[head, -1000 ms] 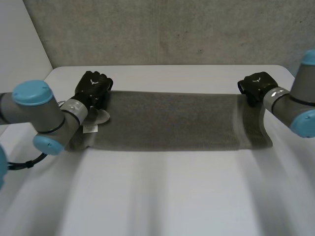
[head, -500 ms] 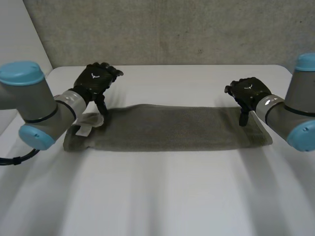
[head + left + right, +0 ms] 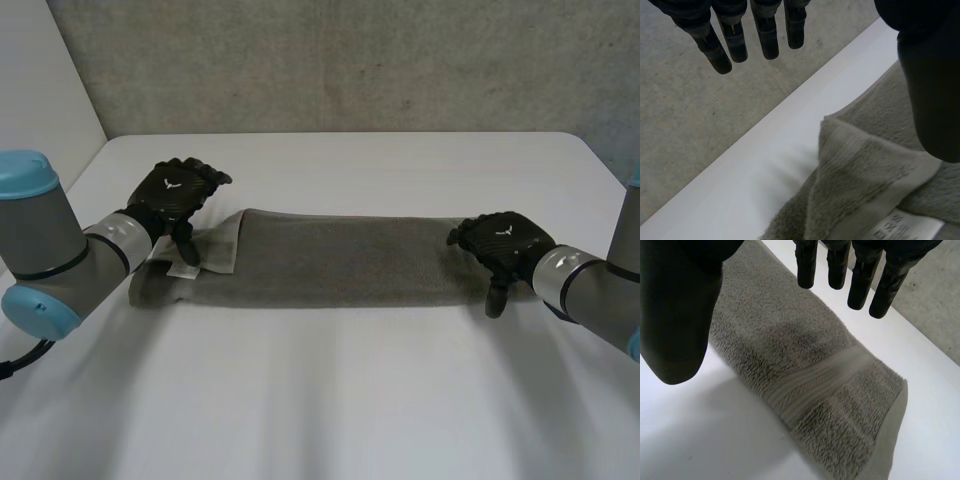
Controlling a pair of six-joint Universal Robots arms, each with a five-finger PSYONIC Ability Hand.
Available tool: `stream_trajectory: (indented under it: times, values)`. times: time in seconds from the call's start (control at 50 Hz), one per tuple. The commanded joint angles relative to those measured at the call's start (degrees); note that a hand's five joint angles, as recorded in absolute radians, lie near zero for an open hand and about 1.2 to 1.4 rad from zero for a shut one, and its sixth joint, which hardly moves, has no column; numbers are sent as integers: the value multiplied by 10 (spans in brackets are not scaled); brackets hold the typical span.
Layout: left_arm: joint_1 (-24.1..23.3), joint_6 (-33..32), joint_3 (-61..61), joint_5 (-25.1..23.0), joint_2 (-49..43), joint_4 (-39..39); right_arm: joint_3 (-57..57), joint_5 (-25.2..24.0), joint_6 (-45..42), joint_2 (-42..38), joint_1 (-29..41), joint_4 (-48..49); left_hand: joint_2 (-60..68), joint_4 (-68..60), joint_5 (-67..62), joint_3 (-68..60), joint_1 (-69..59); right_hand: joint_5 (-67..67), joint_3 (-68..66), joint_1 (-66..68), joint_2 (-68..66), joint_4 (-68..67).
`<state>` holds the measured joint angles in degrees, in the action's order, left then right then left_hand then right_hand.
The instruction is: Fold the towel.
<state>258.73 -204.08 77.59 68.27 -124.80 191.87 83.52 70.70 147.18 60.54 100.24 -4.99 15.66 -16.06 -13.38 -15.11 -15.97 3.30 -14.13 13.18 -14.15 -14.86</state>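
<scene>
White table (image 3: 330, 400) runs back to a rough grey concrete wall (image 3: 350, 60). Across it lies the towel (image 3: 340, 262), grey-green and doubled into one long narrow strip that reaches from the left arm's side to the right arm's side. At its left end a corner (image 3: 222, 245) is turned back over the strip, showing a paler hem, and a small white label (image 3: 184, 269) lies just beside that turned-back piece. The left hand (image 3: 178, 192) is over this end, at the far edge of the cloth, its thumb pointing down toward the label. The left wrist view shows its fingers (image 3: 765, 35) straight and a little spread, seen against the concrete, with the thumb (image 3: 930, 90) well apart from them above the turned-back corner. Nothing is caught between them, so this hand is released; whether the thumb touches the cloth I cannot tell

The right hand (image 3: 505, 240) is over the towel's right end, its thumb reaching down past the near edge toward the table. In the right wrist view its fingers (image 3: 860, 280) are straight and side by side, and the thumb (image 3: 675, 315) stands far from them. The towel lies flat under the palm, with a woven band (image 3: 815, 385) crossing it near its end. This hand too is released and grasps nothing
</scene>
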Motion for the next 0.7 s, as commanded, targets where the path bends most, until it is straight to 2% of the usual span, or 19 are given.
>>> stream_trajectory:
  times: [0.02,0.28,0.58,0.62,0.66,0.68,0.7]
  values:
    - [9,-3,-13,5,-36,39,38,0,3,3,-32,52,-34,38,111,29,37,-33,41,-32,41,49]
    - [10,-2,-77,7,-112,39,42,0,2,-18,-71,68,-29,33,106,24,32,-33,41,-32,41,49]
    - [10,-3,-104,11,-132,43,41,2,8,-32,-72,74,-21,25,98,15,24,-33,41,-32,41,49]
    - [11,-7,-117,19,-142,43,42,2,9,-32,-71,75,-17,21,95,12,21,-33,41,-32,41,49]
    - [12,-31,-155,70,-169,43,46,2,9,-32,-70,82,-9,13,86,4,12,-33,41,-32,41,49]
    - [12,-32,-155,71,-169,43,46,2,9,-32,-70,82,-9,13,86,4,12,-33,41,-32,41,49]
    - [15,-48,-177,104,-181,40,49,2,9,-32,-69,87,-11,15,88,5,14,-33,41,-32,41,49]
